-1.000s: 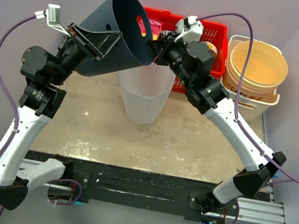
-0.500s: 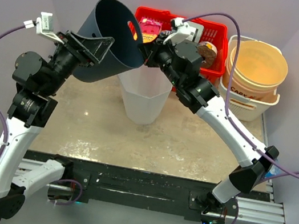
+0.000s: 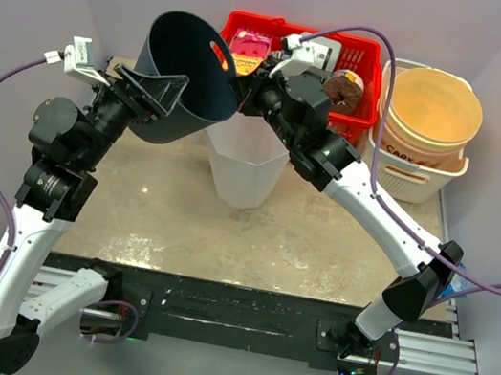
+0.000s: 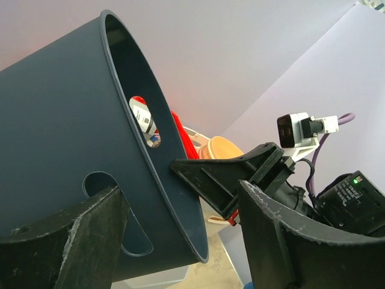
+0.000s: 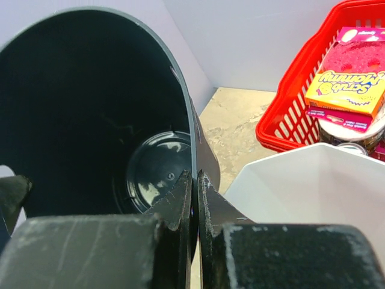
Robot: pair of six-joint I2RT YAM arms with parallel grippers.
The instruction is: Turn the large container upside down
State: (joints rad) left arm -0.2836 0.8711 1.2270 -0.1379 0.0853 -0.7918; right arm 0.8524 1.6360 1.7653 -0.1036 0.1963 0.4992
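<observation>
The large container (image 3: 179,68) is a dark blue-grey bin with handle holes, held in the air and tilted, its mouth facing up and right. It also shows in the left wrist view (image 4: 60,120) and in the right wrist view (image 5: 90,108), where I look into it to its bottom. My right gripper (image 3: 243,94) is shut on its rim (image 5: 195,180), one finger inside and one outside. My left gripper (image 3: 155,93) is open wide (image 4: 179,188); the container's lower rim lies between its fingers, and one finger (image 4: 66,241) is against the outer wall by a handle hole.
A white bin (image 3: 243,162) stands upright just below the held container (image 5: 313,186). A red basket (image 3: 351,55) with a sponge pack (image 5: 349,84) is at the back. An orange bucket (image 3: 434,108) sits in a white basket at the back right.
Both arms have carried the container to the left and turned it, so its mouth faces more upward. The right gripper has stayed shut on the rim.
</observation>
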